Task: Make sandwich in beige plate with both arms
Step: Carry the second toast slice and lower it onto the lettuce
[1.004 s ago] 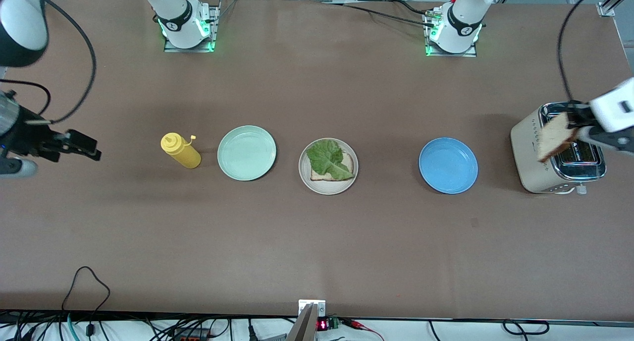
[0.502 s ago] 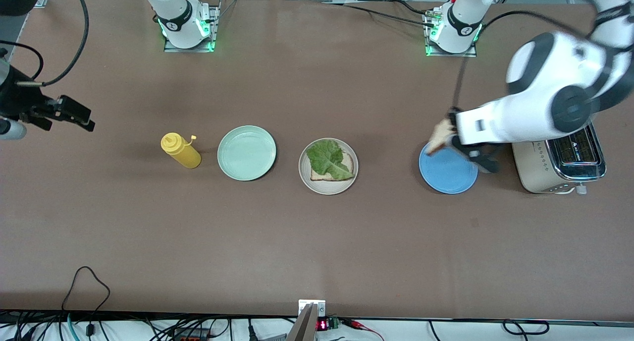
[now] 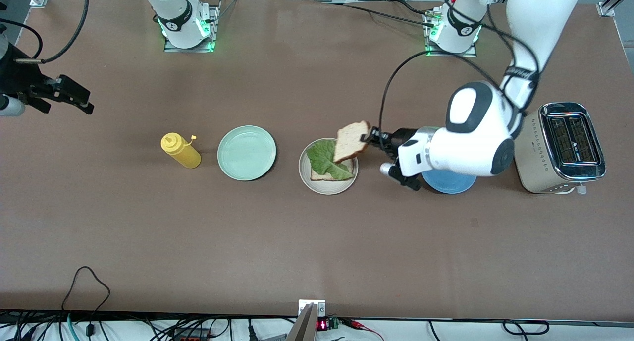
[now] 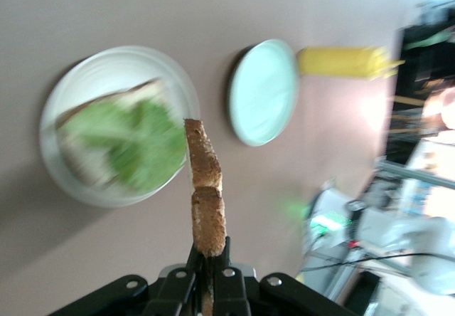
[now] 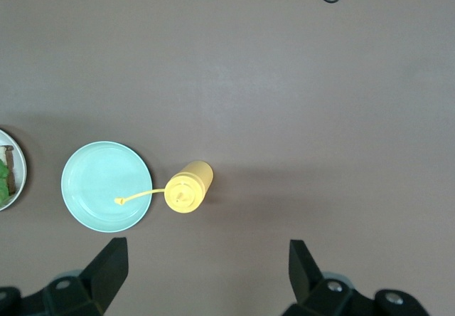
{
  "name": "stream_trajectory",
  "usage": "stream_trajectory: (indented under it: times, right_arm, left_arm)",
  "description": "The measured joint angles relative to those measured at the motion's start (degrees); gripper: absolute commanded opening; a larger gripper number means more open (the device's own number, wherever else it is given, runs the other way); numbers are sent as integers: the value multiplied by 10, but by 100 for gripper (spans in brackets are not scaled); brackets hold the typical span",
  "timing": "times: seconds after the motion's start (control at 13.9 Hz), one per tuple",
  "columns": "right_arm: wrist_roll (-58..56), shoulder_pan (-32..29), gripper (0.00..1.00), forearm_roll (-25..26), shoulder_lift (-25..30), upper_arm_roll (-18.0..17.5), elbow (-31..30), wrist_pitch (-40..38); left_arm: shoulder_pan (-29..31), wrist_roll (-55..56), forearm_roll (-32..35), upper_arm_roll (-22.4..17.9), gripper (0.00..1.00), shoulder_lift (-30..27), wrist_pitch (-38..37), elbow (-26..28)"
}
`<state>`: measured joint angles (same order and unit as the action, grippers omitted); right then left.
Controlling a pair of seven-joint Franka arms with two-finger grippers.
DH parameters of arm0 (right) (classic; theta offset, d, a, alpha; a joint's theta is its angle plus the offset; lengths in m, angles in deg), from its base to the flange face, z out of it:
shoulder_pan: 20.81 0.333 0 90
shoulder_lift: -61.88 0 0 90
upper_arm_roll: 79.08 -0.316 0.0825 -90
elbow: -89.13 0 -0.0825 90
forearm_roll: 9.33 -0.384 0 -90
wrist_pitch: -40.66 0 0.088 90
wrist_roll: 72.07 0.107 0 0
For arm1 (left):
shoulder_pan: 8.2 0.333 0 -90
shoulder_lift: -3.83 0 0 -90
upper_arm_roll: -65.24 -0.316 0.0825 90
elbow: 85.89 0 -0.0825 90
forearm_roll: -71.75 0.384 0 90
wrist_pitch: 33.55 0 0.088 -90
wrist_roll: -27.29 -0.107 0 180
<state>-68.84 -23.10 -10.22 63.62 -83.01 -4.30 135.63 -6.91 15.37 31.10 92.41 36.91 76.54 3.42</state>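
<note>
left gripper (image 3: 372, 138) clamped on a bread slice (image 3: 350, 141), gripping it by one edge; slice tilted on edge in the air over the beige plate's (image 3: 305, 178) rim at the left-arm end; in the left wrist view the slice (image 4: 206, 196) sticks straight out from the closed fingers (image 4: 193, 277), plate (image 4: 53, 161) below it; on the plate lies a second slice (image 3: 322, 175) with a lettuce leaf (image 3: 327, 159) on top, just beneath and beside the held slice; blue plate (image 3: 449, 182) under the left arm's wrist, mostly hidden; toaster (image 3: 559, 147) further toward the left arm's end; mint plate (image 3: 246, 152) and yellow bottle (image 3: 180, 150) toward the right arm's end from the left gripper, bottle upright; right gripper (image 3: 74, 95) waits in the air over bare table at the right arm's end, jaws wide apart, nothing in them; right wrist view shows its fingers (image 5: 106, 270) with mint plate (image 5: 106, 186) and bottle (image 5: 188, 186) below
</note>
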Motion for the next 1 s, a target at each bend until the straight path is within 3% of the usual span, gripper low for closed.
stream_trajectory:
  times: [0.29,0.57,0.86,1.0]
  right_arm:
    - [0,-2,100,0,11,0,-11,5]
    - [0,-1,100,0,10,1,-12,7]
    - [0,11,100,1,9,16,-14,8]
    - [0,12,100,1,9,18,-14,10]
  left_arm:
    - [-13,-161,-88,0,0,74,57,1]
    - [-12,-276,-174,-3,0,103,95,37]
    - [5,-317,-191,-7,2,104,104,80]
    - [18,-343,-191,-8,9,111,104,88]
